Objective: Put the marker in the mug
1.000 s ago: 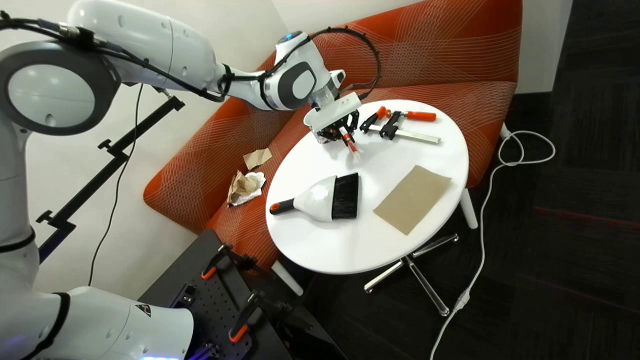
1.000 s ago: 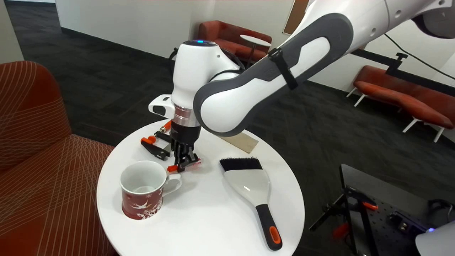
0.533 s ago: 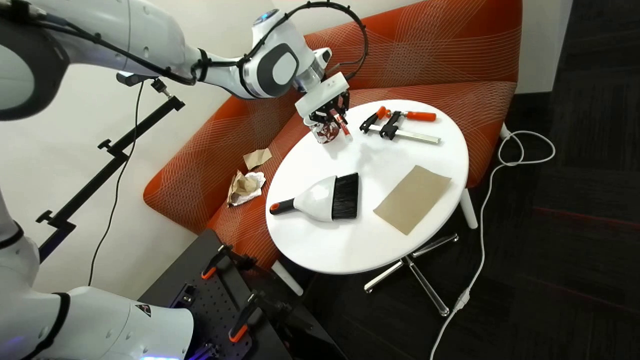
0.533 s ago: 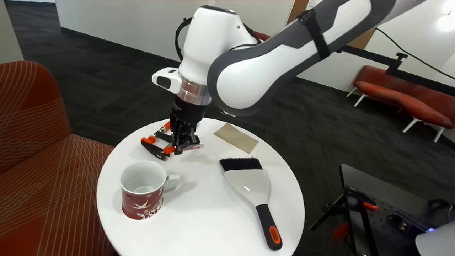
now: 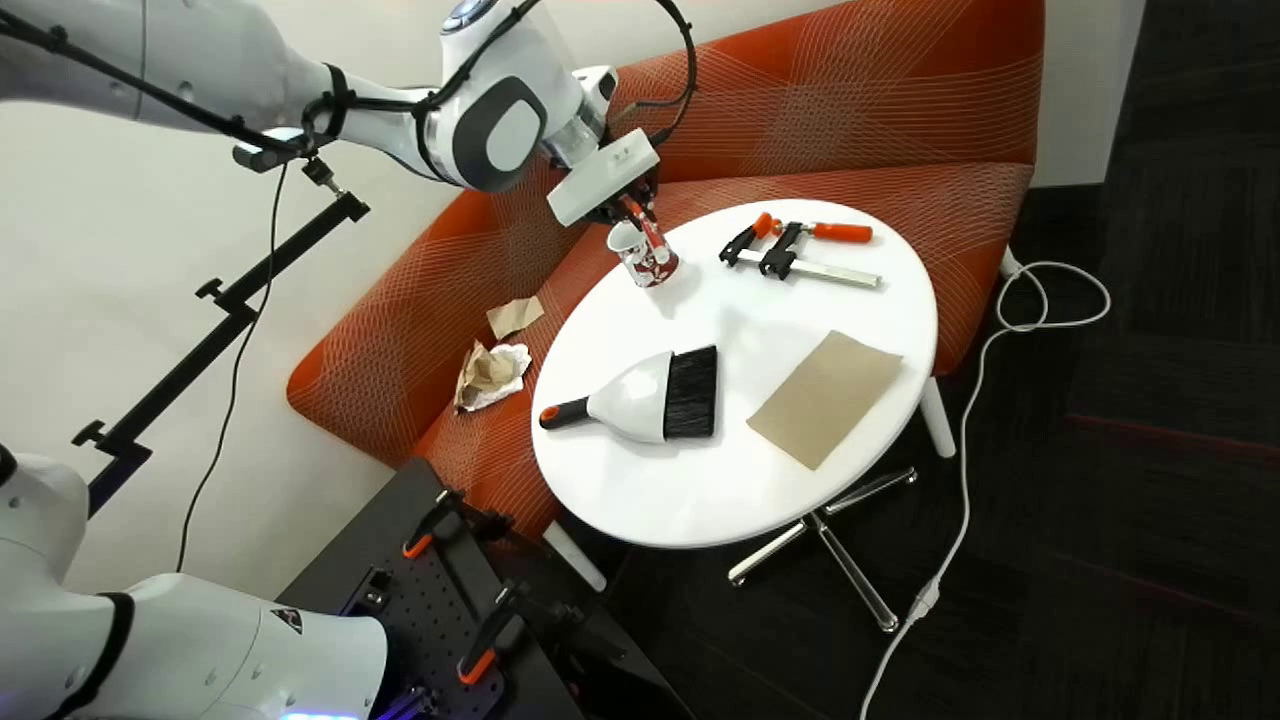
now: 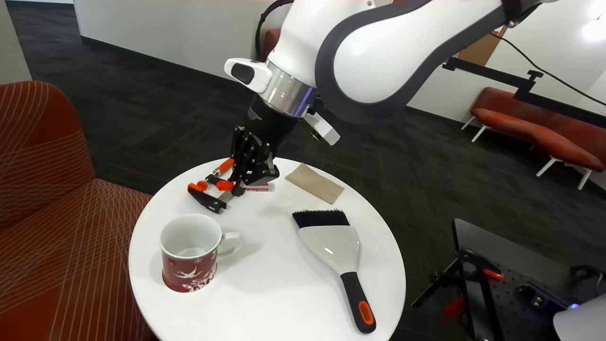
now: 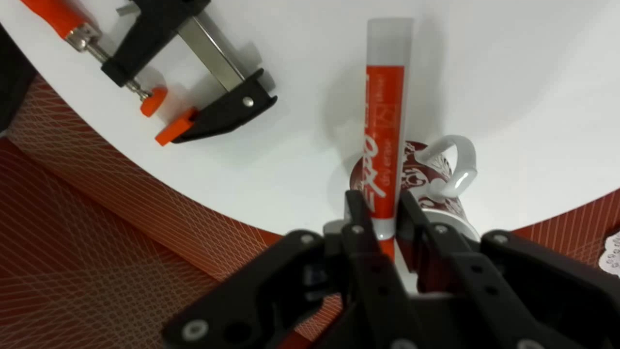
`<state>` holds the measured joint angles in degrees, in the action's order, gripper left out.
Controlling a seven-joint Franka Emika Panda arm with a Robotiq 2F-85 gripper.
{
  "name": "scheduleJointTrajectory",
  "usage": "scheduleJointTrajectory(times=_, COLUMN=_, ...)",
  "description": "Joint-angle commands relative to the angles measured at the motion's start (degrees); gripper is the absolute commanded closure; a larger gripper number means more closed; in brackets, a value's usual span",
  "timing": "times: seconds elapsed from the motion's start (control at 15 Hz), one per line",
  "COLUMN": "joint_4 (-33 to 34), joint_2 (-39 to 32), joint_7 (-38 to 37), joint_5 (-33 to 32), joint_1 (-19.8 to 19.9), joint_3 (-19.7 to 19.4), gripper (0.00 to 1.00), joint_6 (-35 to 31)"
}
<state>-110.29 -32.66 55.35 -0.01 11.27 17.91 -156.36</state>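
The marker (image 7: pixel 386 140) has a red label, a whitish end and a red-orange cap. My gripper (image 7: pixel 381 206) is shut on it near the cap end, with the long body sticking out past the fingers. In an exterior view the marker (image 6: pixel 259 187) is held roughly level above the table by the gripper (image 6: pixel 240 185). The mug (image 6: pixel 189 274) stands upright, white inside, dark red with white patterns outside, its opening unobstructed there. In the wrist view the mug (image 7: pixel 415 177) lies beyond the marker, partly hidden by it and the fingers. The gripper is above the mug's height, apart from it.
A red-and-black clamp (image 5: pixel 790 262) lies on the white round table (image 5: pixel 640 500). A black-and-white brush (image 5: pixel 640 398) and a brown sheet (image 5: pixel 826 398) also lie there. An orange sofa (image 5: pixel 850 110) borders the table, with paper scraps (image 5: pixel 490 372) on it.
My gripper has risen from near the table with the marker still in its fingers, and its wrist has tilted. The mug, earlier mostly covered in an exterior view, shows more there now. The mug has not moved.
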Motion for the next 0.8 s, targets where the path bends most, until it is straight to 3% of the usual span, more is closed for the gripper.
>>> scheduleJointTrajectory(times=0.0, joint_4=-6.1, joint_2=4.2, joint_7=8.3, joint_5=6.9, joint_1=5.7, joint_3=6.2, gripper=0.94, joint_6=-3.7)
scheduleJointTrajectory(times=0.4, joint_4=-7.3, joint_2=4.4, joint_7=24.5, joint_5=20.8, joint_1=13.8, joint_3=15.7, gripper=0.94, joint_6=-4.2)
scheduleJointTrajectory(times=0.73, joint_4=-5.0, joint_2=1.9, joint_7=37.7, joint_5=31.4, joint_1=17.3, joint_3=20.7, gripper=0.94, joint_6=-3.7)
